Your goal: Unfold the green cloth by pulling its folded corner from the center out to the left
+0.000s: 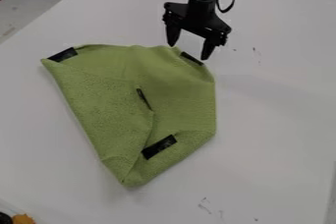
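My pincer [189, 52] is open — tips astride a black strip [191, 58] on the green cloth [177, 88]. Location: toward the table's [275, 120] far edge.

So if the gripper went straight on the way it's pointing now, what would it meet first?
Most likely the black strip at the upper-right edge of the folded green cloth, just past the gripper. Its height above the cloth is unclear.

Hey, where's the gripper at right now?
In the camera view, the gripper is in the upper part, right of centre, its fingers spread close by the black strip at the upper right edge of the green cloth.
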